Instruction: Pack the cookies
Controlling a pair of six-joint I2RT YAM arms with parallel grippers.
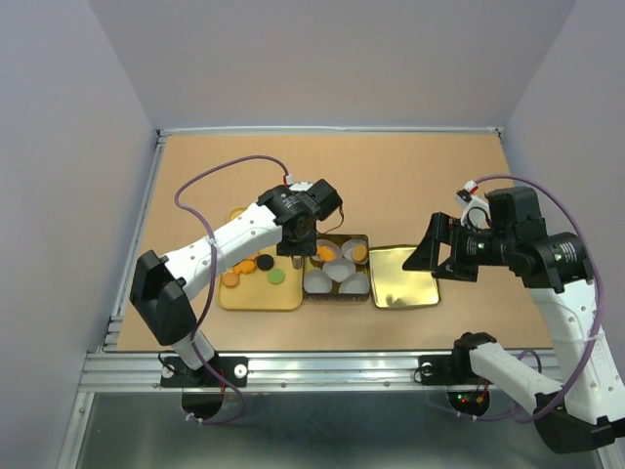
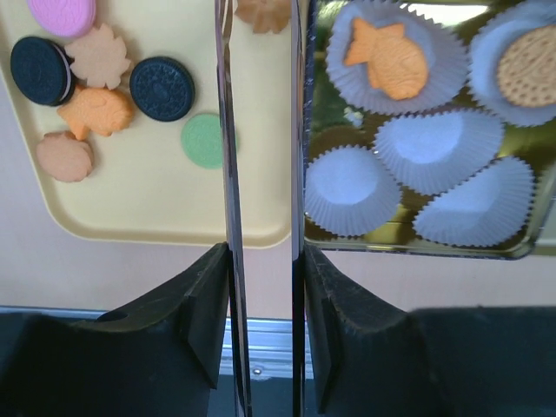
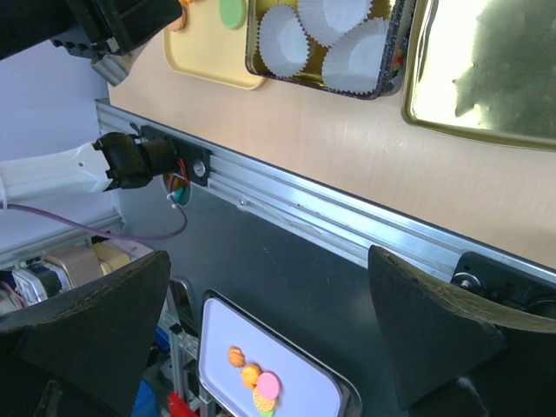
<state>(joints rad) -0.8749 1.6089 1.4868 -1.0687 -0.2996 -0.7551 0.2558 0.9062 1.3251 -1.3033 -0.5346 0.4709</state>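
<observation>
Orange leaf-shaped cookie (image 2: 263, 12) sat on the tray, seen between thin empty fingers (image 2: 228, 130) of the left gripper (image 1: 296, 256). Three empty white fluted paper cups (image 2: 434, 148) in the gold tin (image 2: 486, 252) lay lower right, and two were filled. The pale yellow tray (image 2: 156, 208) held loose cookies (image 2: 95, 111): four orange, two black, one pink, one green. The right gripper (image 3: 269, 261) gaped empty, farther off.

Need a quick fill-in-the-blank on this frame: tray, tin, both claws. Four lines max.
1. The green cookie lies on the ___ tray.
2. In the gold tin, ___ paper cups hold a cookie each.
3. The right claw is ___.
4. The left claw holds ___.

Missing words: yellow; two; open; nothing.
</observation>
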